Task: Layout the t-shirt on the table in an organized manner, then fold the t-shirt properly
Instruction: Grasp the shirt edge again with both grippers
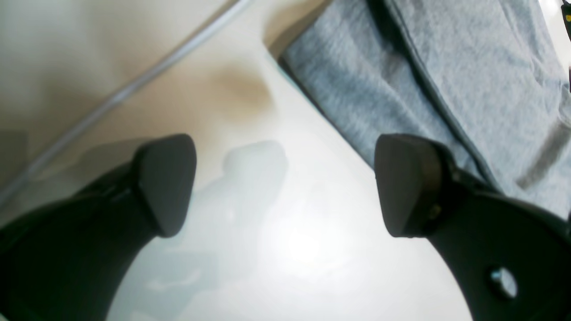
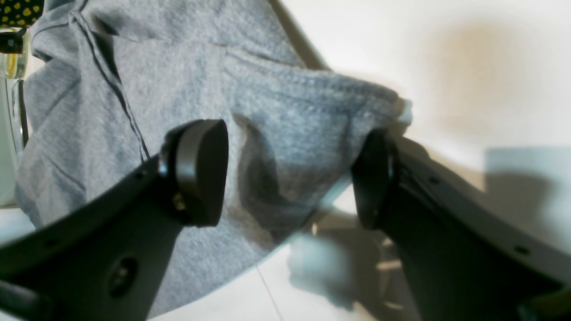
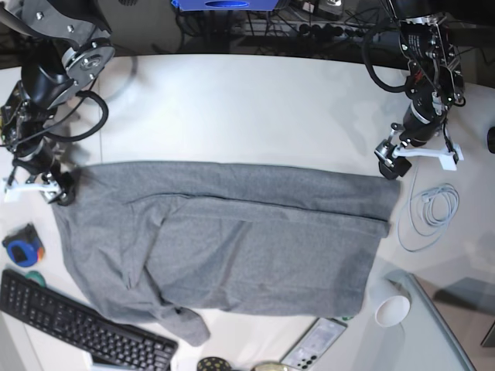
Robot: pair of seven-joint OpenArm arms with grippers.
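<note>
The grey t-shirt (image 3: 232,239) lies spread on the white table (image 3: 247,108), wrinkled, with one sleeve folded over at the bottom. My left gripper (image 3: 389,166) hovers at the shirt's upper right corner. In the left wrist view this gripper (image 1: 283,183) is open over bare table (image 1: 290,249), with the t-shirt (image 1: 401,67) just beyond its right finger. My right gripper (image 3: 58,189) is at the shirt's upper left corner. In the right wrist view it (image 2: 287,174) stands open with a bunched hem corner of the t-shirt (image 2: 178,80) between its fingers.
A black keyboard (image 3: 77,328) lies at the front left, with a blue round object (image 3: 22,251) beside it. A white cup (image 3: 390,308) and a phone (image 3: 313,344) sit at the front right. A coiled white cable (image 3: 433,209) lies right of the shirt.
</note>
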